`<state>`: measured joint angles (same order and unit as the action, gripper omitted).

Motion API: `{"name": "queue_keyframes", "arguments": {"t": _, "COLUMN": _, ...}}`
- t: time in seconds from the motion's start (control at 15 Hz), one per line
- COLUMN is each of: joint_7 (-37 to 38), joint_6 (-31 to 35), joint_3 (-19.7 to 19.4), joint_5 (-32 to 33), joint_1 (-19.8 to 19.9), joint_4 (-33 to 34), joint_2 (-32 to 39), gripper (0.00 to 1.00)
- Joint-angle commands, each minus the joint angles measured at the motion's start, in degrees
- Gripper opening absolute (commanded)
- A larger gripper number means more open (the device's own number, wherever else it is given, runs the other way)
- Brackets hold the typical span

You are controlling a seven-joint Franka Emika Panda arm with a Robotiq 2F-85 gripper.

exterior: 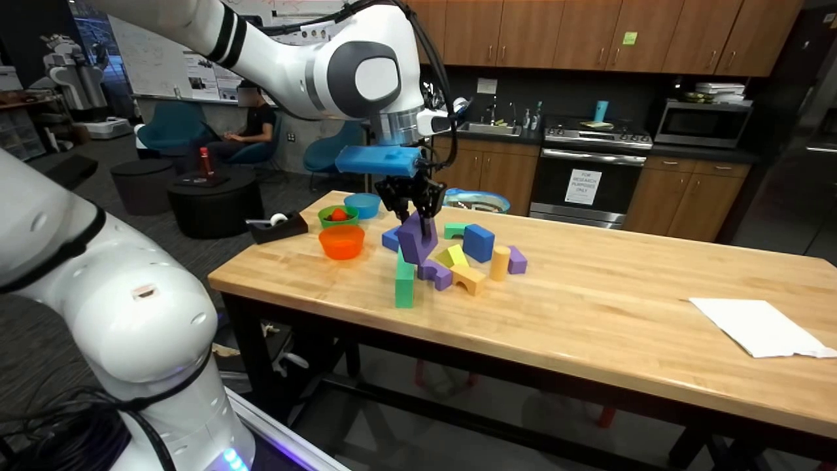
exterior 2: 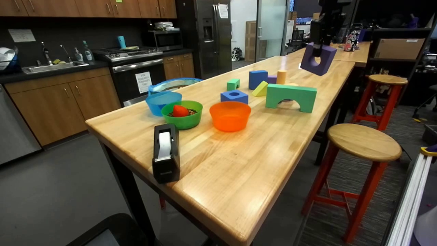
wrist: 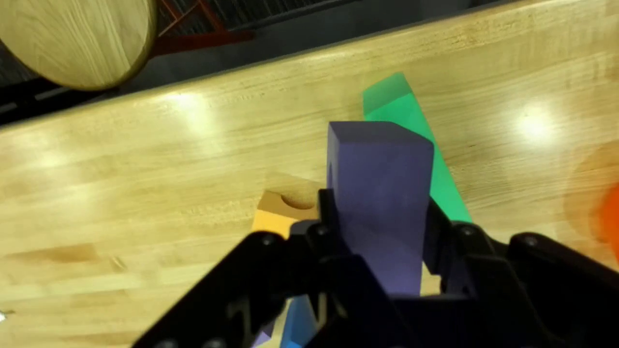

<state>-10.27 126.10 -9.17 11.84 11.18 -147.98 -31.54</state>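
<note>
Apparently a carrying step: the hand (wrist: pixel 379 208) is closed on the purple block (exterior: pixel 413 243), raised above the tabletop (exterior: pixel 588 288) near the long edge beside the wooden stools (exterior 2: pixel 364 141). Any descent here would call for care around the green arch (exterior 2: pixel 291 90), standing below toward that edge; the broadest bare wood for manoeuvre lies between the loose blocks (exterior: pixel 454 256) and the white paper (exterior: pixel 758 324).

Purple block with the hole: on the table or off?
Off: the end effector grips the holed purple block above the table in both exterior views.
</note>
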Motion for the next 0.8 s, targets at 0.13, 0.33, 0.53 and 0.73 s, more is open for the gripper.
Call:
{"name": "queue_keyframes", "arguments": {"t": 0.13, "joint_7": -15.1, "joint_6": 0.6, "joint_3": -2.8, "joint_5": 0.4, "joint_1": -5.1, "joint_4": -0.9, "joint_2": -0.6, "gripper": 0.16}}
{"name": "queue_keyframes", "arguments": {"t": 0.33, "joint_7": -23.3, "joint_6": 0.8, "joint_3": -4.1, "joint_5": 1.4, "joint_1": -6.9, "joint_4": -1.3, "joint_2": 0.8, "gripper": 0.16}}
{"name": "queue_keyframes", "arguments": {"t": 0.53, "joint_7": -31.1, "joint_6": 0.4, "joint_3": -4.5, "joint_5": 2.8, "joint_1": -7.7, "joint_4": -1.4, "joint_2": 1.7, "gripper": 0.16}}
{"name": "queue_keyframes", "arguments": {"t": 0.73, "joint_7": -35.2, "joint_6": 0.4, "joint_3": -3.7, "joint_5": 3.7, "joint_1": -7.4, "joint_4": -1.2, "joint_2": 2.2, "gripper": 0.16}}
